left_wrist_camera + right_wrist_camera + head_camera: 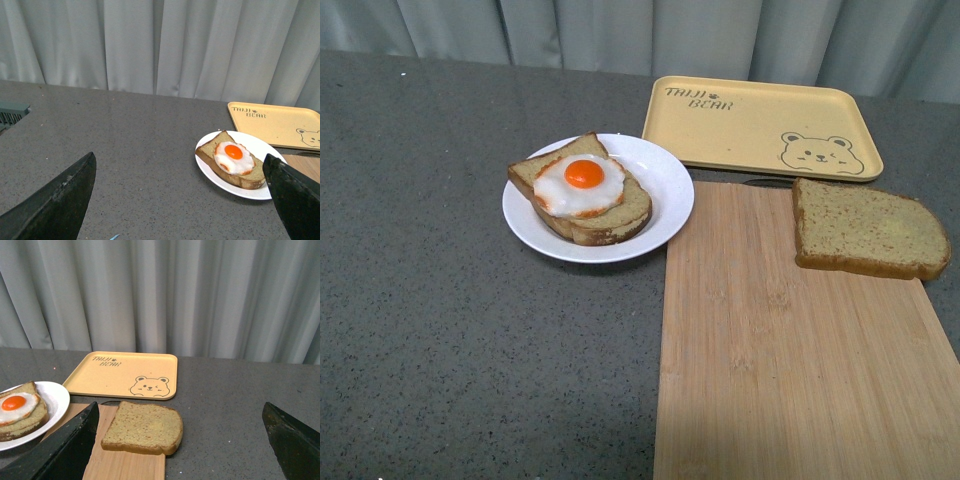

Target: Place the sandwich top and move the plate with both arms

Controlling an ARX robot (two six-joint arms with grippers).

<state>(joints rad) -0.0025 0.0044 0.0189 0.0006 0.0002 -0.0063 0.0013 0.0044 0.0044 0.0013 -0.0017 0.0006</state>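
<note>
Right gripper gapes; tray reads "TAIJI BEAR" (bear drawn).

It looks like a kitchen scene staged on a table. The grey speckled top stands before a pale grey curtain that closes off the whole background. Breakfast things lie on it: a wooden cutting board, a white plate with bread and a fried egg, a plain bread slice and a yellow bear tray.
</note>
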